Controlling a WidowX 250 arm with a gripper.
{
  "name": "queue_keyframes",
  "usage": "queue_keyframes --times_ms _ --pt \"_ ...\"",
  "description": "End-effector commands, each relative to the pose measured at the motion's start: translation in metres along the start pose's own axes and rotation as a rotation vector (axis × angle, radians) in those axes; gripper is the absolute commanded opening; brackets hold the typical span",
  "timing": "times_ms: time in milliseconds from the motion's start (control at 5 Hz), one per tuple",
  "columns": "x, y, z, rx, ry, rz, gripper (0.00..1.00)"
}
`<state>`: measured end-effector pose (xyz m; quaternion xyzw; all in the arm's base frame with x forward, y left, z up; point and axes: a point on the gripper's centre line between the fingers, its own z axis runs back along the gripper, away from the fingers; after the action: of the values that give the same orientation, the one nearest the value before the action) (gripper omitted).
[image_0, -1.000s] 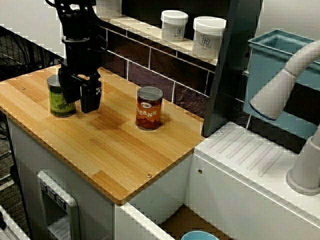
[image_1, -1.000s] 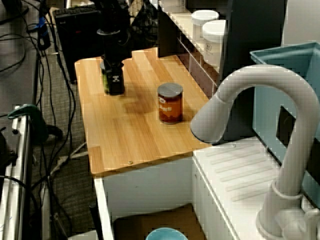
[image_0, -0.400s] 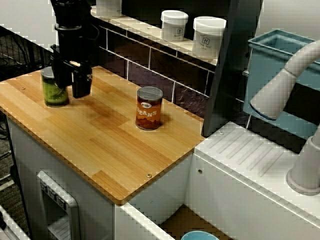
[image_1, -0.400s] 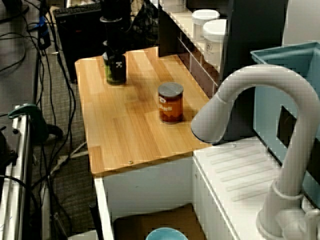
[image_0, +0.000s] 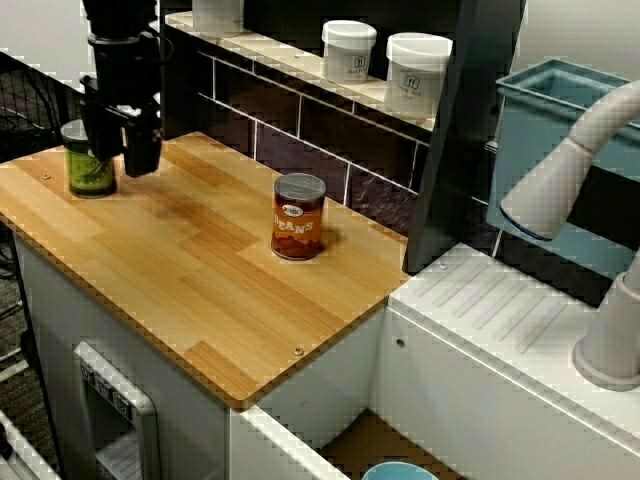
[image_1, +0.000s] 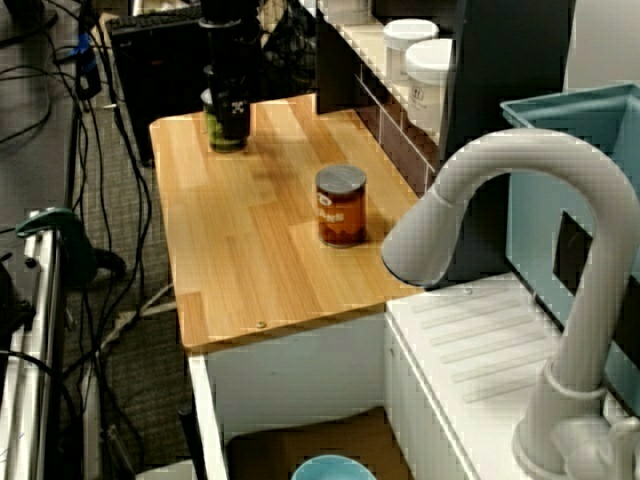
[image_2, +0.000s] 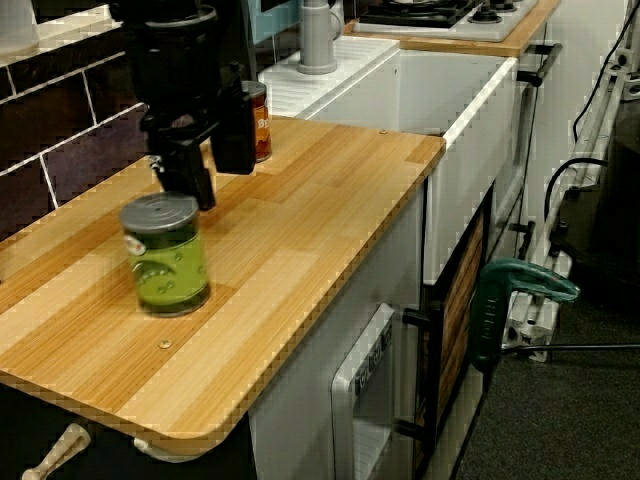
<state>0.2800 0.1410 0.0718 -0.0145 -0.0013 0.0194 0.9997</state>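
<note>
My black gripper hangs low over the left end of the wooden counter, open, with nothing between its fingers. A green-labelled can stands upright just outside its left finger, touching it or nearly so. The view from the counter's end shows this can slightly blurred, in front of the gripper and nearer the counter's end. In the view past the faucet the gripper hides part of the green can. An orange beans can stands alone mid-counter.
Two white jars sit on the tiled ledge behind. A dark post, a blue bin, a white faucet and a white drainboard lie to the right. A green clamp sticks out below the counter edge.
The gripper has slid left toward the counter's end, and the green can has moved left with it, staying against its left finger. The beans can has not moved.
</note>
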Motion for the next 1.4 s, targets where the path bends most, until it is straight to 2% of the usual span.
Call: queue_keyframes --times_ms 0,200,400,600,800,1000,1200 --pt "0.008 0.022 0.016 -0.013 0.000 0.008 1.00" --pt "0.006 0.014 0.024 -0.054 -0.010 0.001 1.00" --pt "0.012 0.001 0.035 -0.101 -0.005 0.021 1.00" --pt "0.021 -0.004 0.043 -0.117 -0.011 0.028 1.00" --pt "0.020 0.005 0.051 -0.134 -0.040 0.038 1.00" --pt "0.013 0.017 0.062 -0.118 -0.067 0.031 1.00" --pt "0.006 0.035 0.064 -0.083 -0.084 0.055 1.00"
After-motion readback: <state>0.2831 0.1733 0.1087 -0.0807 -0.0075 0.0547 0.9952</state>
